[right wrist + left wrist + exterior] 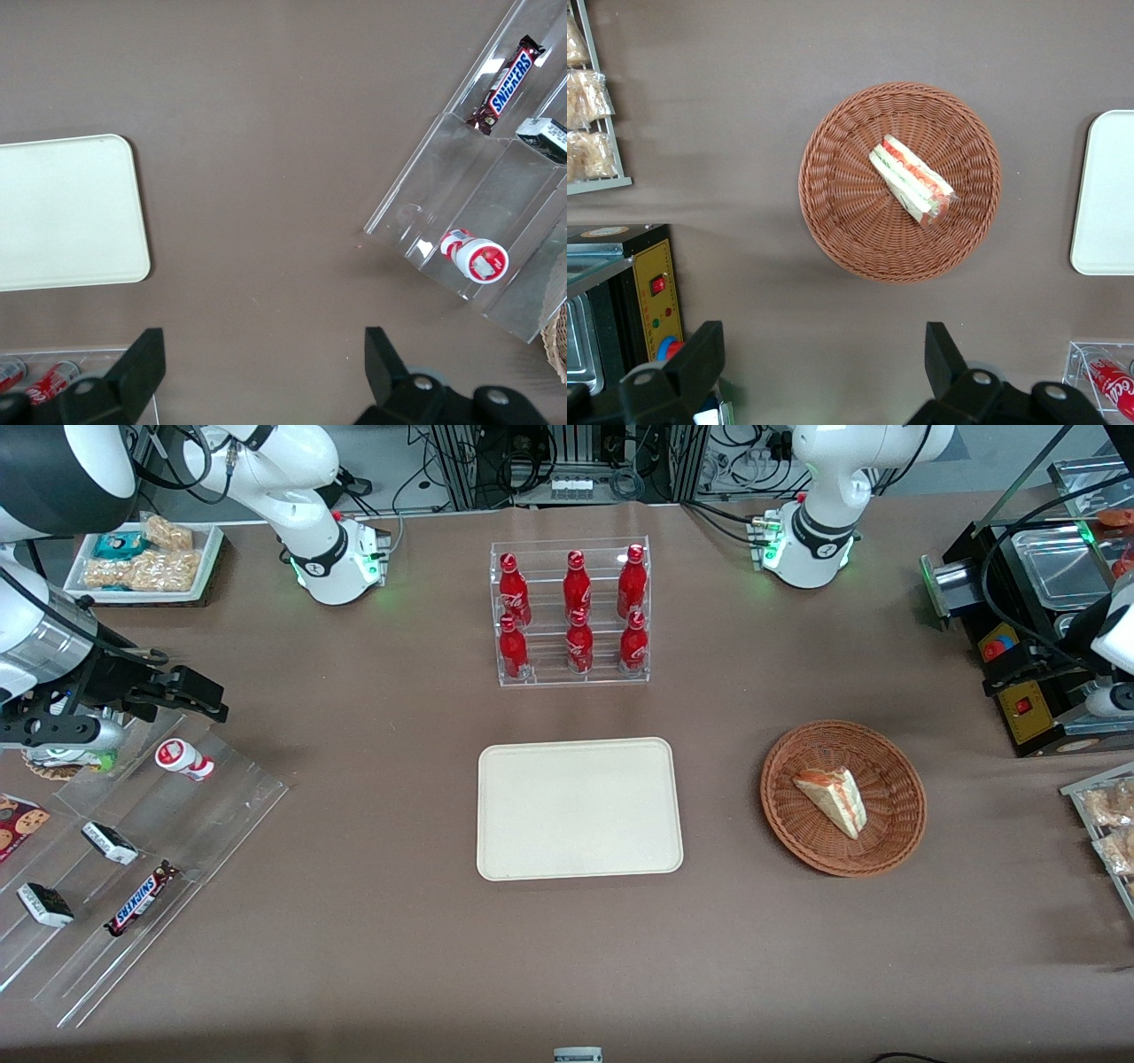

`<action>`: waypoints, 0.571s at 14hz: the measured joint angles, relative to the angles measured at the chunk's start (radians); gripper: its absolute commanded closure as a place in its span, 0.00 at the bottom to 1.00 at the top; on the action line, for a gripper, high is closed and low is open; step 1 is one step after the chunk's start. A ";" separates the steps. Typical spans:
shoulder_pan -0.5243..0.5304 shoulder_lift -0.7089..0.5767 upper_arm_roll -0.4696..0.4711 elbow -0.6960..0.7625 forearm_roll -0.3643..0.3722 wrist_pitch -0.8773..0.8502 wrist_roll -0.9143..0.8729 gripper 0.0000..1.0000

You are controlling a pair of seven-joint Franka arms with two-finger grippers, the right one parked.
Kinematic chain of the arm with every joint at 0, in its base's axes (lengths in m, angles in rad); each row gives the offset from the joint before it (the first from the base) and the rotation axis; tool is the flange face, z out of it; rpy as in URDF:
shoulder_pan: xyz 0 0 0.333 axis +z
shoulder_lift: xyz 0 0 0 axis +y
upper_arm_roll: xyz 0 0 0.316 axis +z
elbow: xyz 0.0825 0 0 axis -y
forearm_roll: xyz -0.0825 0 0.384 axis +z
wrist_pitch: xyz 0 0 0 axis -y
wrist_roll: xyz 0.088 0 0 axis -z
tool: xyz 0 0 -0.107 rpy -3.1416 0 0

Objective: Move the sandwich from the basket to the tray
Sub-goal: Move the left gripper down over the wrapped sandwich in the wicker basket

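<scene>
Tray (580, 808) bare | we note sandwich (912, 180) lying in basket (833, 186) (filling side up) | gripper (824, 372) above table near basket, fingers wide apart, holding nothing.

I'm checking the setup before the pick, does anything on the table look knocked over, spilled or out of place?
One thing: a small red-and-white bottle lies on its side on the clear stepped shelf. The sandwich sits in the basket, the tray is bare, and the open gripper hangs above the table beside the basket.
</scene>
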 measured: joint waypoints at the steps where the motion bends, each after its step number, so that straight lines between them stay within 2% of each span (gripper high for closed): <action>1: 0.000 -0.002 0.001 0.003 0.000 0.000 -0.001 0.00; 5: 0.002 0.011 0.012 -0.026 0.000 0.002 -0.066 0.00; 8: -0.038 0.095 0.003 -0.182 0.000 0.244 -0.284 0.00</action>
